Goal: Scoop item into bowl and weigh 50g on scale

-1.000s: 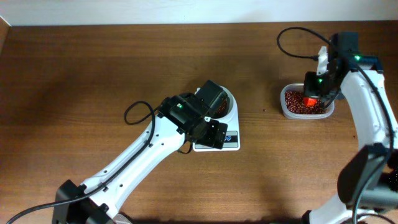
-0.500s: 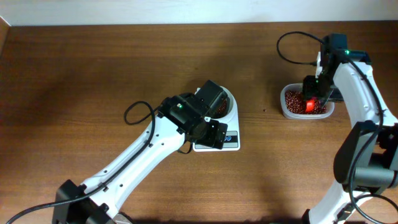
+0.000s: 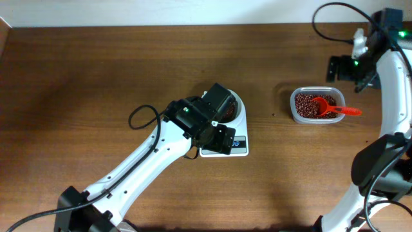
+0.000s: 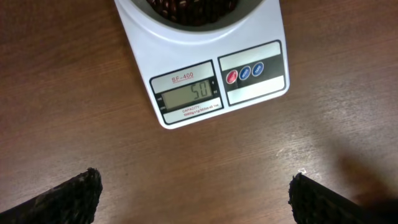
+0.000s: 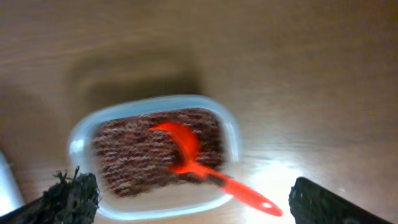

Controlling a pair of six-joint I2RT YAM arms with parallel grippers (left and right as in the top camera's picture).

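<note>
The white scale reads 50 on its grey display. On it stands the white bowl holding dark red-brown beans. My left gripper hangs open over bare wood just in front of the scale, holding nothing; overhead, the left gripper covers the scale's left part. A clear tub at the right holds more beans, with a red scoop lying in them, its handle over the rim. My right gripper is open and empty, behind the tub; the right wrist view is blurred.
In the right wrist view the tub sits below the open right gripper, and the scoop points toward the lower right. The left arm runs diagonally from the front edge to the scale. A black cable loops at the back right.
My right gripper has opened and let go of the red scoop, which now lies in the tub. It has pulled back and to the right. The left arm has not moved.
</note>
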